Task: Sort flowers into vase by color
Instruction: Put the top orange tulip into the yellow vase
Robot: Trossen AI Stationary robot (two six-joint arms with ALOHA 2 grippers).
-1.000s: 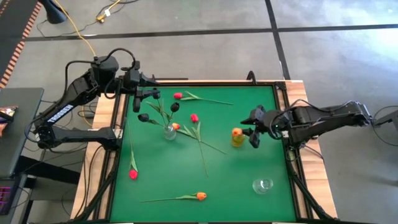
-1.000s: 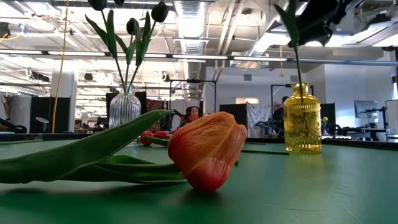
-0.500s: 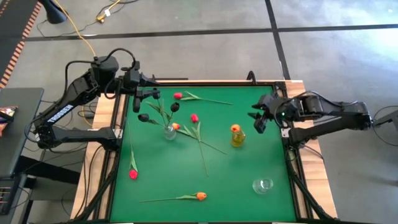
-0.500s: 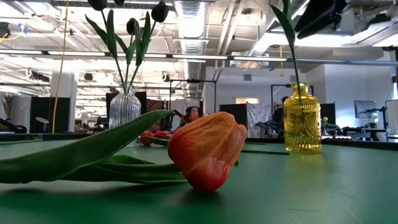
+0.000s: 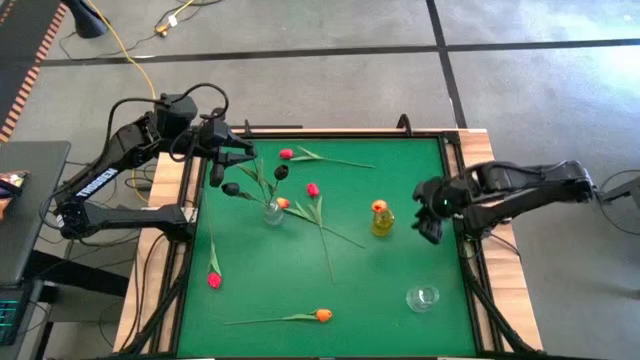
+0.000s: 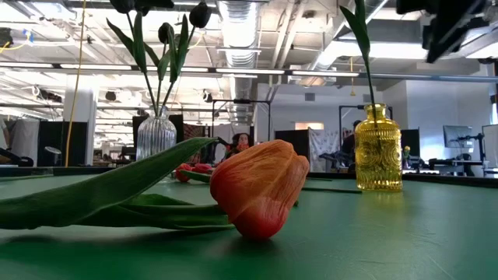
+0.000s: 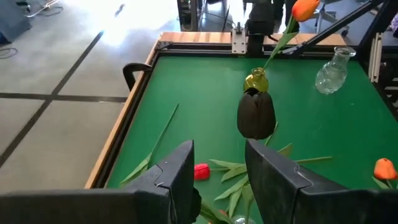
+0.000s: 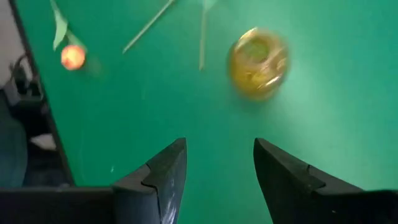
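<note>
We saw a green worktop [image 5: 370, 290] framed in wood, standing on a grey tiled floor; the low view alone opened onto a large lit hall with ceiling ducts and screens behind. The right gripper [image 5: 428, 226] hung above the worktop's right edge, its fingers [image 8: 163, 171] apart and holding nothing, with the yellow vase [image 5: 382, 222] just beside it toward the middle, one orange tulip [image 5: 379, 207] standing in it. The small clear vase [image 5: 423, 297] stood nearer the front edge, well apart from that gripper. The left gripper [image 5: 238, 155] hovered at the far left corner, fingers [image 7: 177, 174] likewise apart and empty, over the ribbed glass vase [image 5: 272, 211] holding black tulips [image 5: 281, 172]. Its wrist view showed one black head [image 7: 256, 115] close in front of the fingers. Red tulips [image 5: 312, 189] lay between the two grippers. Only the low view showed the loose orange tulip [image 6: 258, 196] up close.
</note>
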